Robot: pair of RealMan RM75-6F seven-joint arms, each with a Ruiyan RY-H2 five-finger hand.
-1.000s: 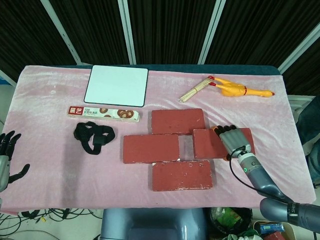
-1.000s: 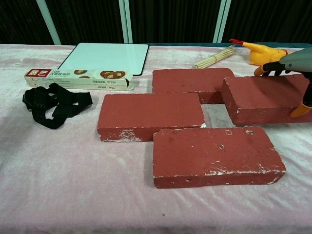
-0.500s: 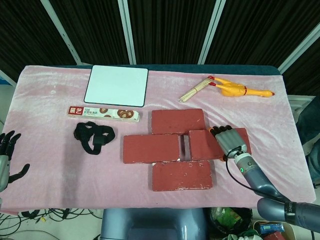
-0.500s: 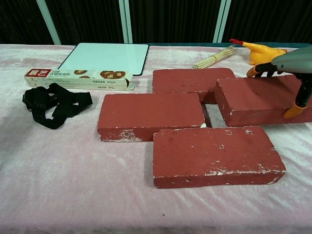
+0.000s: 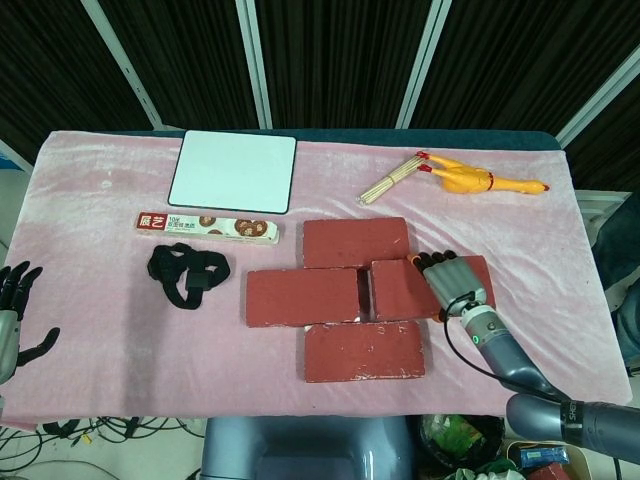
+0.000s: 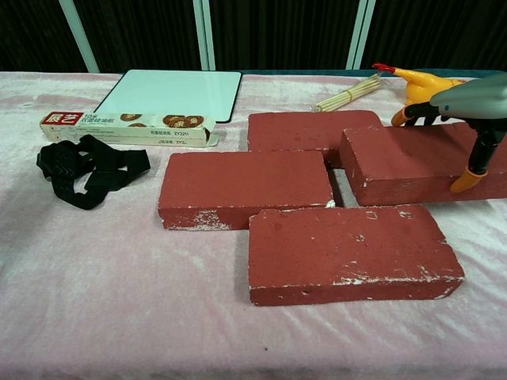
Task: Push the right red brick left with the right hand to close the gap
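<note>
Four red bricks lie on the pink cloth. The right red brick (image 5: 405,290) (image 6: 412,162) sits with only a narrow slit between it and the middle-left brick (image 5: 302,296) (image 6: 242,186). My right hand (image 5: 452,283) (image 6: 463,107) grips the right brick across its width, thumb at the front side and fingers at the back. A back brick (image 5: 355,241) (image 6: 309,131) and a front brick (image 5: 364,350) (image 6: 348,252) border the slit. My left hand (image 5: 14,315) hangs at the table's left edge with fingers apart and nothing in it.
A white board (image 5: 234,171), a long biscuit box (image 5: 207,228) and a black strap (image 5: 187,274) lie to the left. Wooden sticks (image 5: 390,181) and a yellow rubber chicken (image 5: 480,181) lie at the back right.
My right hand has slid left with the right brick under it. The gap to the middle-left brick has shrunk from wide to a thin slit. The left hand has stayed put.
</note>
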